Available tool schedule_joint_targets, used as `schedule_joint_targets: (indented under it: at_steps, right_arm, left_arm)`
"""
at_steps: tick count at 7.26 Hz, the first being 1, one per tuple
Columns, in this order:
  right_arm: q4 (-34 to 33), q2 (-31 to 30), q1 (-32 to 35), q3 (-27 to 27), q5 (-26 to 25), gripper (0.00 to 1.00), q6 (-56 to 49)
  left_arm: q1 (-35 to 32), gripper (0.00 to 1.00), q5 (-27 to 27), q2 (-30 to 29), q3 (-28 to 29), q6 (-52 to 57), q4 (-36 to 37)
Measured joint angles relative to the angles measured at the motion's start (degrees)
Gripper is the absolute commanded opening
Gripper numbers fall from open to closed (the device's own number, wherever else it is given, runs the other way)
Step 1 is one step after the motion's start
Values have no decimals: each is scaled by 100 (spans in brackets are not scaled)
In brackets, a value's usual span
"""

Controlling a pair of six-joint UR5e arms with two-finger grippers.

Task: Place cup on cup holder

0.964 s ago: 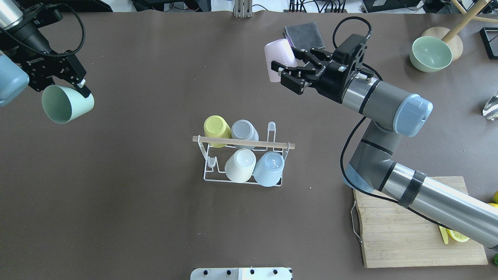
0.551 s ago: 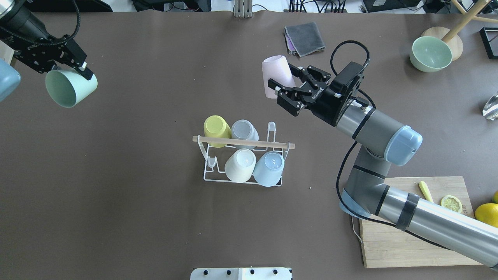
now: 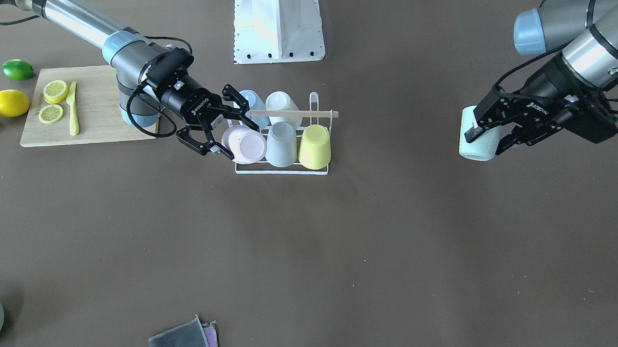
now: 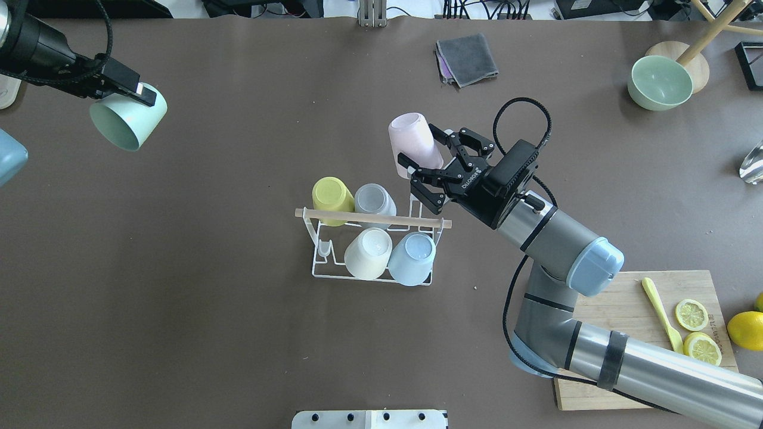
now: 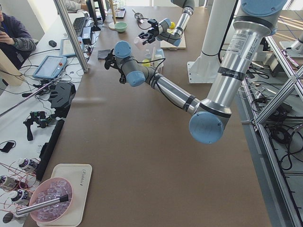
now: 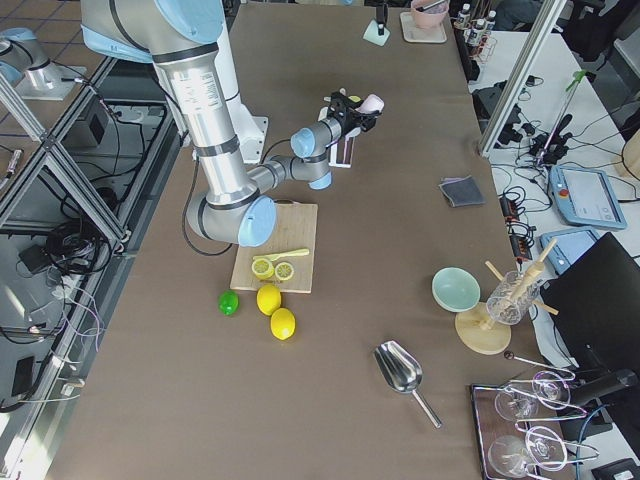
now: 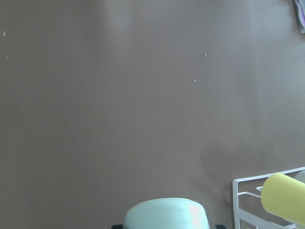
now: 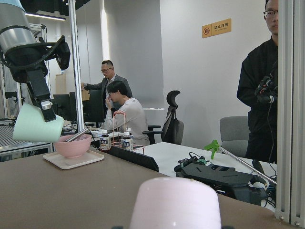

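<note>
The cup holder (image 4: 372, 275) is a white wire rack with a wooden bar (image 4: 372, 218); it holds several upturned cups. One prong (image 4: 416, 199) at its far right corner is bare, as is one (image 4: 322, 247) at its near left. My right gripper (image 4: 420, 156) is shut on a pink cup (image 4: 411, 140), tilted just above and beyond that far right prong; it also shows in the front view (image 3: 246, 146). My left gripper (image 4: 134, 95) is shut on a mint green cup (image 4: 126, 122), held high at the table's far left, well away from the rack.
A folded grey cloth (image 4: 467, 58) lies at the far middle. A green bowl (image 4: 660, 82) stands far right. A wooden cutting board (image 4: 626, 369) with lemon slices and a yellow knife lies near right, under my right arm. Lemons (image 4: 746, 329) lie beside it.
My right gripper has carried the pink cup nearer and down to the rack's far right corner. My left gripper has moved the mint cup farther away and slightly right.
</note>
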Motion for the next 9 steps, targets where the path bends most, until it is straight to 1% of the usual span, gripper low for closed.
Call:
schedule_joint_targets:
  at_steps: [1,2,4,5,6,7,8,9]
  right_arm:
    - [158,-7,-166,2,-151,40,-232]
    - [283,-16,-297,1,-274,40,-420]
    - [462,-94,-474,-12,-490,40,-654]
    - [497,-125,-485,-33,-540,42,-692]
    - [508,-132,-470,-57,-562,56,-700]
    - [519,-134,-453,-67,-569,73,-690]
    - [529,-136,-444,-69,-572,100,-673]
    - [532,-136,-448,-71,-572,100,-655]
  left_arm:
    - [150,40,330,142,0,-154,-854]
    - [276,37,589,311,-6,-207,-1635]
    - [389,35,780,725,-18,-185,-2966]
    - [401,33,801,825,-18,-164,-3478]
    - [404,30,808,860,-36,-98,-3751]
    - [409,30,888,853,-73,120,-3936]
    - [412,30,1089,837,-94,468,-4175]
    - [430,29,1269,828,-107,753,-4557]
